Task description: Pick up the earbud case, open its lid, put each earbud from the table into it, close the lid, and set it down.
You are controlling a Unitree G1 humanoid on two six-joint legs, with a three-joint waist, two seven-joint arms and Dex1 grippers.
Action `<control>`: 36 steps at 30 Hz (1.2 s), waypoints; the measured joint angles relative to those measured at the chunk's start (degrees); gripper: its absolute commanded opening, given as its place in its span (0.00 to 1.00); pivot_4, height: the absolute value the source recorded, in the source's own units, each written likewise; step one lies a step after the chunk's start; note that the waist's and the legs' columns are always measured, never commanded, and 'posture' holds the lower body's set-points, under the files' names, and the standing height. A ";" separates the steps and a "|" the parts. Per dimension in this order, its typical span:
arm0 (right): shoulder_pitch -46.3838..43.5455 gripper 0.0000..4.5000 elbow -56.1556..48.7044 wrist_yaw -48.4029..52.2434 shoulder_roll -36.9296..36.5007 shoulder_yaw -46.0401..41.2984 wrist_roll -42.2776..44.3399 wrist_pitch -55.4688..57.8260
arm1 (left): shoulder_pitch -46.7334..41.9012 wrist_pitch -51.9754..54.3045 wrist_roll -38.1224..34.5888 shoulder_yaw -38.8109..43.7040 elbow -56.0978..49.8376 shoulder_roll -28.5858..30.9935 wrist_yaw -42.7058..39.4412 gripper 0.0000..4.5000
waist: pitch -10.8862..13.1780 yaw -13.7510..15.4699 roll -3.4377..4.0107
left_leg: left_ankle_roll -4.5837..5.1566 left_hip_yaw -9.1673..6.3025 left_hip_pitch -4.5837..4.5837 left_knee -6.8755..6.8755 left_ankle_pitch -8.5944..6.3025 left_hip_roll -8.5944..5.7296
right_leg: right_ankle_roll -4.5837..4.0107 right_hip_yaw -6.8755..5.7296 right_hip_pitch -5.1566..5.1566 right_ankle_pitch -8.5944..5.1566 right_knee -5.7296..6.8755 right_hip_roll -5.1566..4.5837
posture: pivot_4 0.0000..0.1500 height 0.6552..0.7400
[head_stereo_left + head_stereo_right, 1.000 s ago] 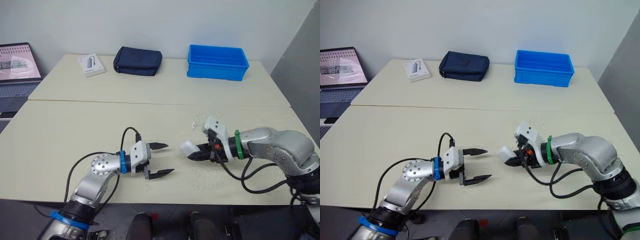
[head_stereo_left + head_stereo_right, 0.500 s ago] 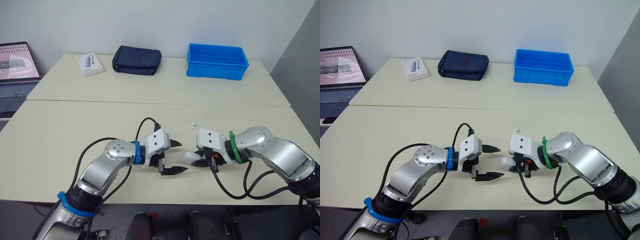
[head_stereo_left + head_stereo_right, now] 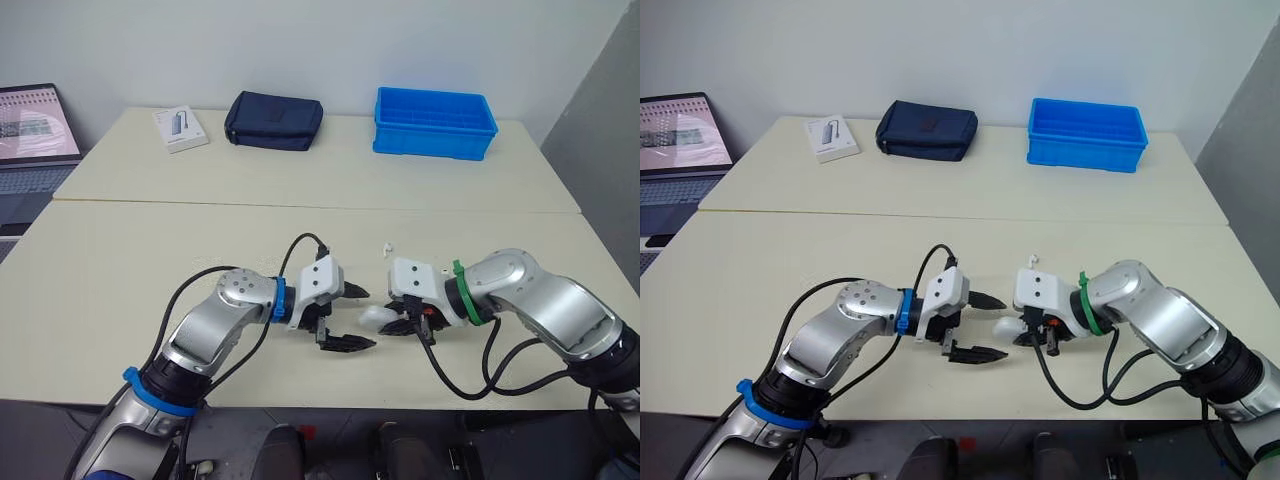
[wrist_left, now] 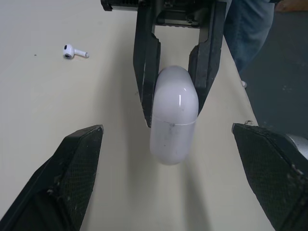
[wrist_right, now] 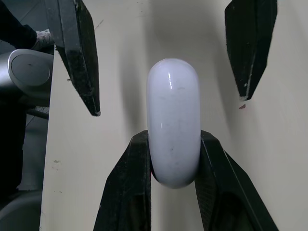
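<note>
The white earbud case (image 3: 377,316) is a smooth capsule with its lid closed, held low over the front of the table. My right gripper (image 5: 173,137) is shut on one end of it. My left gripper (image 3: 366,318) faces it from the left, open wide, and the free end of the case (image 4: 173,115) sits between its two black fingers without touching them. One white earbud (image 3: 385,248) lies on the table just behind the grippers, also seen as the earbud (image 4: 74,51) in the left wrist view.
A blue bin (image 3: 435,125), a navy pouch (image 3: 274,121) and a small white box (image 3: 181,129) sit along the far table. A laptop (image 3: 35,135) stands at the far left. The table's front edge (image 3: 400,405) is close below both grippers.
My left gripper has moved right until its open fingers flank the case. My right gripper has carried the case slightly left and lower toward it.
</note>
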 measured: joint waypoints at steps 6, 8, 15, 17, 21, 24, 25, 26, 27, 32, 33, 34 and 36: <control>0.00 0.17 -0.01 0.23 0.66 0.00 -0.32 0.48 | -0.69 0.10 0.06 0.00 0.66 -0.42 -0.02 0.96 | 0.00 0.01 0.00 | 0.00 0.00 0.00 0.01 0.00 0.00 | 0.00 0.00 0.01 0.00 0.01 0.00 | 1.00 1.00; 0.00 0.17 -0.01 0.36 0.70 0.00 -0.38 0.48 | -1.28 0.10 0.05 0.00 0.95 -0.71 -0.09 0.86 | 0.00 0.01 0.00 | 0.00 0.00 0.00 0.02 0.00 0.00 | 0.00 0.01 0.01 0.00 0.02 0.00 | 1.00 1.00; 0.00 0.17 -0.08 1.04 1.10 -0.07 -0.36 0.60 | -1.39 0.89 -0.01 -0.02 1.44 -0.80 -1.40 0.35 | 0.00 0.00 0.00 | 0.00 -0.03 0.01 0.03 0.00 0.00 | 0.00 0.00 0.00 0.00 0.07 0.03 | 1.00 1.00; 0.00 0.17 -0.08 1.11 1.29 -0.35 -0.33 0.95 | -1.31 1.04 -0.02 -0.13 1.23 -0.79 -2.01 0.20 | 0.00 0.00 0.00 | 0.00 -0.04 0.01 0.04 0.00 0.00 | 0.00 0.01 0.01 0.00 0.07 0.03 | 1.00 1.00; 0.00 0.17 -0.07 1.47 1.44 -0.59 -0.22 1.62 | -1.23 1.05 0.17 -0.29 0.69 -0.59 -2.32 0.17 | 0.00 0.00 0.00 | 0.00 -0.04 0.01 0.04 0.00 0.00 | 0.00 0.00 0.01 0.01 0.09 0.03 | 1.00 1.00; 0.00 0.17 -0.07 1.52 1.64 -0.61 -0.21 1.93 | -1.20 1.12 0.24 -0.29 0.69 -0.59 -2.30 0.17 | 0.00 0.00 0.00 | 0.00 -0.05 0.02 0.05 0.00 0.00 | 0.00 0.00 0.01 0.01 0.10 0.04 | 1.00 1.00; 0.00 0.17 -0.07 1.60 1.63 -0.63 -0.21 1.94 | -1.20 1.14 0.24 -0.29 0.66 -0.59 -2.30 0.17 | 0.00 0.01 0.00 | 0.00 -0.04 0.02 0.05 0.00 0.00 | 0.00 0.01 0.01 0.01 0.10 0.04 | 1.00 1.00; 0.00 0.25 -0.07 1.72 1.63 -0.68 -0.21 1.94 | -1.20 1.15 0.24 -0.29 0.63 -0.59 -2.30 0.17 | 0.00 0.01 0.00 | 0.00 -0.04 0.01 0.05 0.00 0.00 | 0.00 0.01 0.01 0.01 0.10 0.04 | 1.00 1.00; 0.00 0.34 -0.07 1.98 1.59 -0.72 -0.20 1.86 | -1.20 1.18 0.20 -0.28 0.60 -0.60 -2.28 0.17 | 0.00 0.01 0.00 | 0.00 -0.04 0.02 0.05 0.00 0.00 | 0.00 0.01 0.01 0.01 0.10 0.04 | 1.00 1.00; 0.02 0.73 -0.60 3.40 -0.66 -1.35 -0.58 -0.68 | -0.31 2.75 -0.05 -0.12 0.60 -0.74 -1.13 0.17 | 0.00 0.00 0.00 | 0.01 -0.04 0.02 0.05 0.00 0.00 | 0.00 0.02 0.02 0.01 0.10 0.04 | 1.00 1.00; 0.07 0.81 -0.60 3.30 -0.75 -1.59 -0.61 -0.68 | 0.07 3.12 -0.37 0.09 0.60 -0.75 -1.10 0.17 | 0.00 0.00 0.00 | 0.01 -0.03 0.03 0.05 0.00 0.00 | 0.00 0.02 0.02 0.01 0.10 0.04 | 1.00 1.00; 0.46 0.89 -0.63 3.16 -0.98 -2.38 -0.55 -0.72 | 0.76 3.99 -1.70 0.71 0.58 -0.86 -1.11 0.17 | 0.00 0.00 0.00 | 0.01 -0.04 0.03 0.05 0.00 0.01 | 0.00 0.02 0.01 0.01 0.11 0.04 | 1.00 1.00; 1.61 1.00 -0.68 3.29 -2.58 -4.15 -0.36 -0.85 | 2.32 5.14 -4.37 2.89 0.53 -0.99 -1.13 0.17 | 0.00 0.00 0.00 | 0.00 -0.06 0.03 0.05 0.01 0.01 | 0.00 0.01 0.02 0.00 0.11 0.04 | 1.00 1.00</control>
